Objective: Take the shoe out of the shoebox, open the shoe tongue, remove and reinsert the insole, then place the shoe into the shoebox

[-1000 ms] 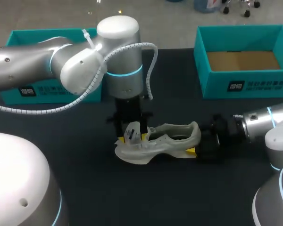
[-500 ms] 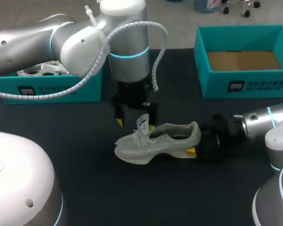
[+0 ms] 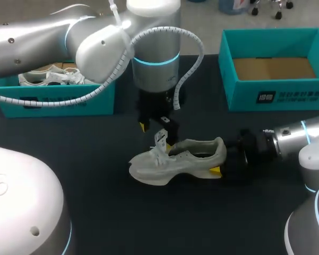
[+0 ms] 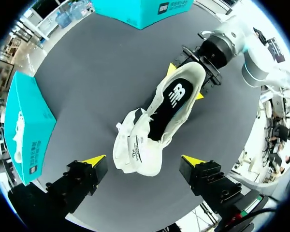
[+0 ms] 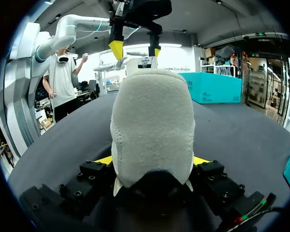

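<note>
Off-white mesh running shoe is sitting upright on its sole on the dark grey table top, about mid-table. Toe is pointing toward my left arm's side, heel toward my right arm's. It is lying outside both boxes.

Right gripper is reaching in low over the table and clamping the shoe's heel. One yellow-tipped finger is pressing on each side of the heel cup, so the jaws are standing only as wide as the heel.

Left gripper is hovering above the toe end and pointing straight down. Its fingers are spread wide, wider than the shoe. It is holding nothing, and neither finger is touching the shoe.

Shoe tongue is standing up off the throat, white label showing, directly ahead of the left gripper. The throat is gaping open. Black insole with a white mark is lying flat inside the shoe.

Open teal cardboard shoebox is standing at the far right of the table, well apart from the shoe, brown floor showing. Second teal box is standing at the far left, partly behind the left arm. A second pale shoe is lying in it.
</note>
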You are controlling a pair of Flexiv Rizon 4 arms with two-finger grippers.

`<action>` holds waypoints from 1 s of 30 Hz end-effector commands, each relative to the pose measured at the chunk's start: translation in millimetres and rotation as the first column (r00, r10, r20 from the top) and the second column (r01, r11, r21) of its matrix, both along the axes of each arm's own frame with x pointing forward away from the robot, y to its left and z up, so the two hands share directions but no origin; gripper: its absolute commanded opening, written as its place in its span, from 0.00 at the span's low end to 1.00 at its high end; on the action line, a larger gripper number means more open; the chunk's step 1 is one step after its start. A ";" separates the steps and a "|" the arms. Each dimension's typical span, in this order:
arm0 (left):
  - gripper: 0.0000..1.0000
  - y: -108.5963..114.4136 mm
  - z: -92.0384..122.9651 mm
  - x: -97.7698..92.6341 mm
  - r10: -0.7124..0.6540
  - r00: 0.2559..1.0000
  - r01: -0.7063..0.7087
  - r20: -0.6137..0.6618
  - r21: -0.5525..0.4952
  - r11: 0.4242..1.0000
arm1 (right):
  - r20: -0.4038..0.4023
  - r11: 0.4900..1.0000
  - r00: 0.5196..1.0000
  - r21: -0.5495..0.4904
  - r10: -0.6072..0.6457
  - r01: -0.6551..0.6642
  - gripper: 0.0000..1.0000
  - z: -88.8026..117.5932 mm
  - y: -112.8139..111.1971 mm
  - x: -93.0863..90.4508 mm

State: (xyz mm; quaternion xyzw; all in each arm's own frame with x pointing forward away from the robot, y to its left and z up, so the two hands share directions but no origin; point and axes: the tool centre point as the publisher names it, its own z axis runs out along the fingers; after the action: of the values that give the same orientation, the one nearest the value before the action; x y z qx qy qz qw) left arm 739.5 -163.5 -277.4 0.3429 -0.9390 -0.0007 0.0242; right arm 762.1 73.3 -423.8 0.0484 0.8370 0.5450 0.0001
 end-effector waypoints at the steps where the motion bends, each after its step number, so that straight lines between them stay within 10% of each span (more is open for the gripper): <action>1: 0.80 -8.0 14.8 3.3 -0.467 0.877 0.469 0.114 0.011 0.883 | -0.001 1.000 1.000 -0.001 0.000 0.000 0.00 -5.4 3.2 0.8; 3: 0.00 -16.3 16.4 7.8 -0.495 0.861 0.497 0.117 0.016 0.868 | -0.001 1.000 1.000 -0.001 0.000 0.000 0.00 -5.4 3.2 0.8; 30: 0.00 -103.3 -41.5 7.8 -0.661 0.742 0.669 0.110 -0.071 0.740 | -0.001 1.000 1.000 -0.001 0.000 0.000 0.00 -5.4 3.2 0.8</action>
State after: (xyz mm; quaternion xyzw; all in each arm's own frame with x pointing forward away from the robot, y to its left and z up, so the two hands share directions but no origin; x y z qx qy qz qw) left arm 747.1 -257.5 -309.2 -0.0130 -0.9982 0.0577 0.0019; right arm 762.1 73.3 -423.8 0.0484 0.8370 0.5450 0.0001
